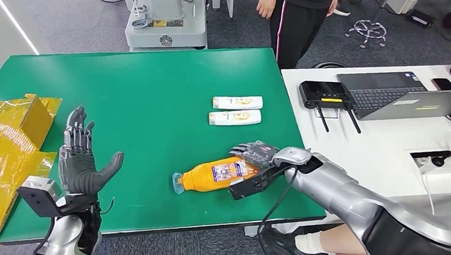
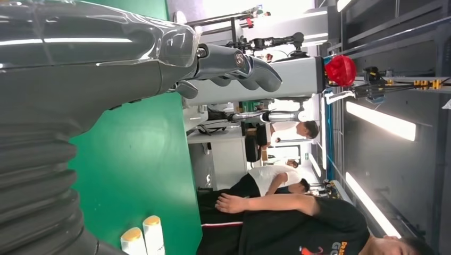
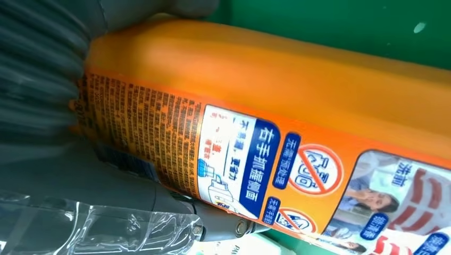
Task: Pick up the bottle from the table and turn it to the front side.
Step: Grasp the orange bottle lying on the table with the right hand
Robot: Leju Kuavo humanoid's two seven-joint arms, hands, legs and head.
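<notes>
Your right robot hand (image 1: 256, 155) is wrapped on the orange bottle (image 1: 211, 175) near the bench (image 1: 142, 99) front edge; long axis runs left-right, cap left; left robot hand (image 1: 81, 161) spread, empty, well apart.

Left hand (image 1: 81, 160) raised upright near the left front corner of the tabletop (image 1: 142, 99), palm facing inward, fingers extended and apart, thumb out to the side, nothing in it. Left forearm vertical below it. Right arm (image 1: 355, 197) reaches in from lower right, forearm low and angled across. Right hand (image 1: 257, 156) wrapped on the orange bottle (image 1: 214, 175), fingers along its far side, thumb on its near side.
</notes>
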